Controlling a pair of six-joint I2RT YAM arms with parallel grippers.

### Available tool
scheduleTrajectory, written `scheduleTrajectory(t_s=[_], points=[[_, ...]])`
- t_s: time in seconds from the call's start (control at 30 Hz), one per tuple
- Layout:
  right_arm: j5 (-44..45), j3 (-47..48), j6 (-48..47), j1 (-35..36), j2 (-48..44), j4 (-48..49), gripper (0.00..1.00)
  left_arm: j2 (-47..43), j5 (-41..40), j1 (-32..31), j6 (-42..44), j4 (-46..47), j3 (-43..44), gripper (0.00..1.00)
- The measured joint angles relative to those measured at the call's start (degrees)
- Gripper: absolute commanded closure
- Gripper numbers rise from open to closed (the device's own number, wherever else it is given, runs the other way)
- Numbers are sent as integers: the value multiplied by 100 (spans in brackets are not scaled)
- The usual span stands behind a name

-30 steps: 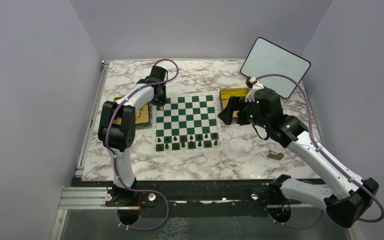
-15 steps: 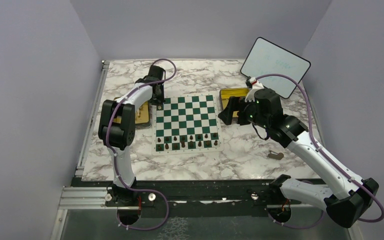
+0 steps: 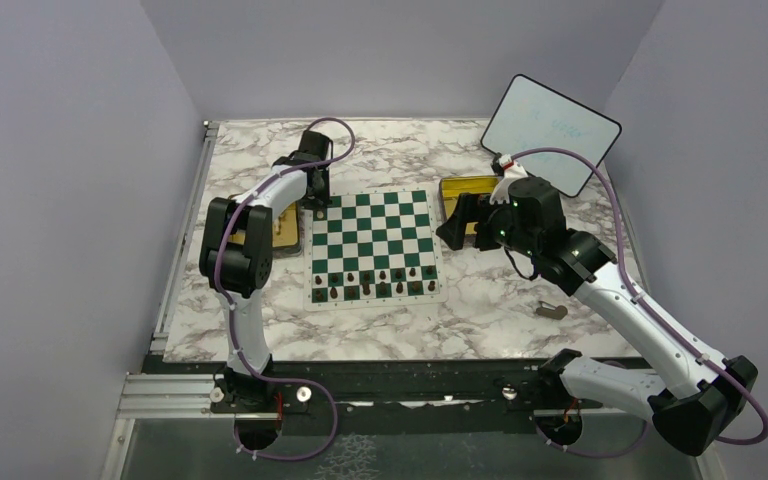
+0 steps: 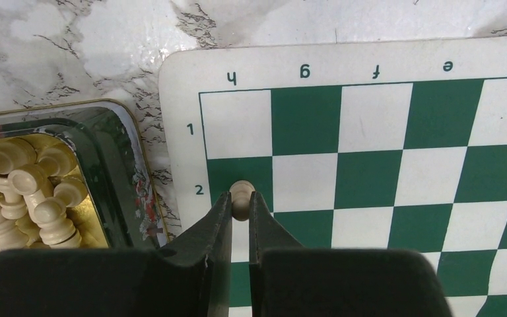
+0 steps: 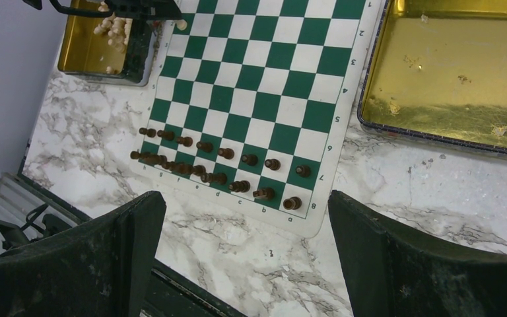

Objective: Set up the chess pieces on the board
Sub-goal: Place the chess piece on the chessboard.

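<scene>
Pawn (image 4: 240, 196) pinched in left tool (image 4: 239, 202) at board (image 4: 370, 119) edge, maybe touching; right tool (image 5: 241, 196) wide.

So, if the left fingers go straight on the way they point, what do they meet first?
Probably the board, on green square h2; the cream pawn held between the left fingers would touch first. Height is unclear.

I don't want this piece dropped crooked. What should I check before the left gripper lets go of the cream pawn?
1. Small cream pawn pinched by the left gripper: ok.
2. Pawn over the green h2 square of the green-and-white checked board: ok.
3. Pawn base seated on the board and centred: cannot tell.
4. No other piece on h2: ok.
5. Right gripper open and away from that corner: ok.
</scene>
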Motion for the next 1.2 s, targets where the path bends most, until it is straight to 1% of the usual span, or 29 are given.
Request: scheduleTrajectory(t_s=[0.27, 0.4, 0.5, 0.63, 0.77, 1.0, 1.07, 1.2], points=[[2, -31, 0, 0, 0, -2, 0, 2, -15, 0, 4, 0, 0, 73], [2, -31, 0, 0, 0, -2, 0, 2, -28, 0, 7, -2, 0, 65], [2, -31, 0, 0, 0, 0, 0, -7, -26, 0, 7, -2, 0, 61], [0, -31, -2, 0, 2, 0, 0, -90, -24, 0, 2, -39, 0, 61], [0, -31, 0, 0, 2, 0, 0, -374, -24, 0, -24, -109, 0, 61], [0, -42, 0, 0, 2, 0, 0, -1222, -111, 33, -153, -177, 0, 64], [0, -59, 0, 0, 2, 0, 0, -1408, -166, 76, -192, -179, -11, 64], [-2, -92, 0, 0, 0, 0, 0, -1773, -328, 356, -321, -173, -203, 64]])
